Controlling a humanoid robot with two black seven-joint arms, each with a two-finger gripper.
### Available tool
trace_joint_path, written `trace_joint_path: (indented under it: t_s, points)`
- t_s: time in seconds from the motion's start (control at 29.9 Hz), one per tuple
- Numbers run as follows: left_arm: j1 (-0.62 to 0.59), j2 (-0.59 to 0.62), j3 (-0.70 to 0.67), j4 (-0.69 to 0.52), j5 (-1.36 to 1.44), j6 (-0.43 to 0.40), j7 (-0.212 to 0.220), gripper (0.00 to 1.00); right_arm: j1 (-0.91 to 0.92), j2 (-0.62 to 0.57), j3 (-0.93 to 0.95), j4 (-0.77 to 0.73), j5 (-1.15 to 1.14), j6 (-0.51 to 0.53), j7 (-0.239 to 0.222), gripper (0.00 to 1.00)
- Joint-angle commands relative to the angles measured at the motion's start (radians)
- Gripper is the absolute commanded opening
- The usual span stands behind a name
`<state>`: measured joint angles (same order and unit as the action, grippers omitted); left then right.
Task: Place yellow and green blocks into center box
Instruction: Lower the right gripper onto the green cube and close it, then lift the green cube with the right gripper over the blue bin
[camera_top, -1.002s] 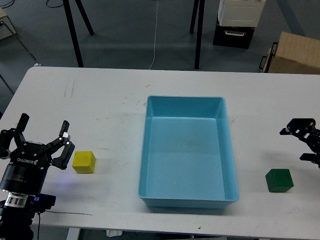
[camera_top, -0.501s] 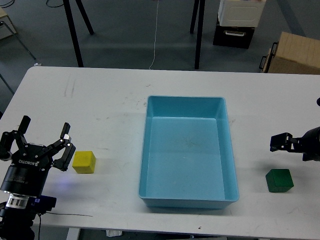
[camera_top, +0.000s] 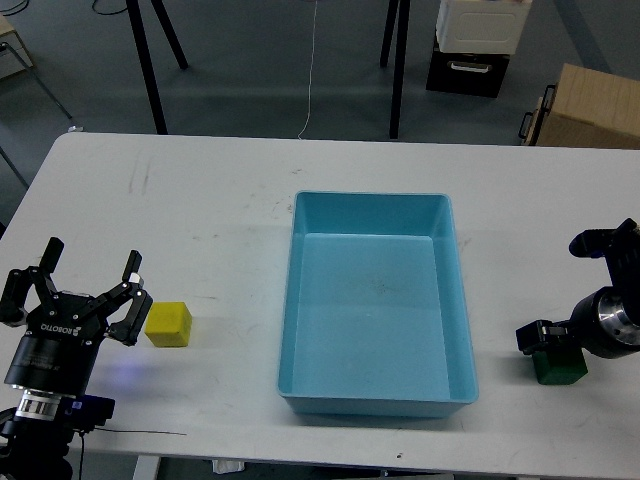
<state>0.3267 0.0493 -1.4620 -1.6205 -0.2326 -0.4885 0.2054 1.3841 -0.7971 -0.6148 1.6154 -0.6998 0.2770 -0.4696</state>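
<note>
A light blue box (camera_top: 375, 300) sits at the center of the white tabletop (camera_top: 200, 220), open side up, and nothing shows inside it. The yellow block (camera_top: 168, 324) lies on the tabletop at about 9 o'clock from the box, well apart from its left wall. The left end effector (camera_top: 85, 298) stands high beside that block, at its 9 o'clock, with its fingers spread wide and both fingertips well above the tabletop; nothing is held. The green block (camera_top: 559, 364) lies at about 4 o'clock from the box, near its right wall. The right end effector (camera_top: 548, 335) sits low over this block and hides part of its top; it shows dark and end-on, so I cannot tell whether it is wide or narrow, or whether it touches the block. Bare tabletop lies between each block and the box. Beyond the table's far edge, at 12 o'clock, stand black stand legs (camera_top: 398, 60), and at 1 o'clock a cardboard box (camera_top: 590, 108).
</note>
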Motion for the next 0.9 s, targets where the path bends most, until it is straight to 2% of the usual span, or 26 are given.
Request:
trace_joint_path:
  t_s: [0.0, 0.07, 0.1, 0.27, 0.5, 0.63, 0.7, 0.87]
  points:
    - [0.000, 0.000, -0.001, 0.001, 0.007, 0.000, 0.000, 1.00, -0.003, 0.004, 0.001, 0.030, -0.009, -0.019, -0.001, 0.10]
    - [0.000, -0.002, 0.000, 0.001, 0.013, 0.000, 0.000, 1.00, 0.000, -0.002, -0.005, 0.052, -0.020, -0.045, 0.000, 0.08]
    - [0.000, -0.002, 0.000, 0.001, 0.013, 0.000, 0.000, 1.00, 0.000, -0.007, -0.005, 0.058, -0.026, -0.056, 0.000, 0.00]
    - [0.000, -0.008, 0.000, 0.001, 0.013, 0.000, 0.000, 1.00, 0.033, -0.059, -0.002, 0.098, -0.047, -0.058, -0.001, 0.00]
    - [0.002, -0.008, 0.000, 0.001, 0.015, 0.000, 0.000, 1.00, 0.303, -0.033, -0.002, 0.116, 0.090, -0.045, 0.000, 0.00]
    - [0.002, -0.008, 0.000, 0.001, 0.015, 0.000, 0.000, 1.00, 0.492, 0.146, 0.000, 0.113, 0.247, -0.042, 0.008, 0.00]
    - [0.002, -0.008, 0.000, 0.001, 0.015, 0.000, 0.000, 1.00, 0.539, 0.289, 0.000, 0.086, 0.311, -0.048, 0.011, 0.00]
    - [0.002, -0.006, -0.001, 0.001, 0.015, 0.000, 0.000, 1.00, 0.494, 0.614, -0.028, -0.040, 0.350, -0.091, 0.020, 0.00]
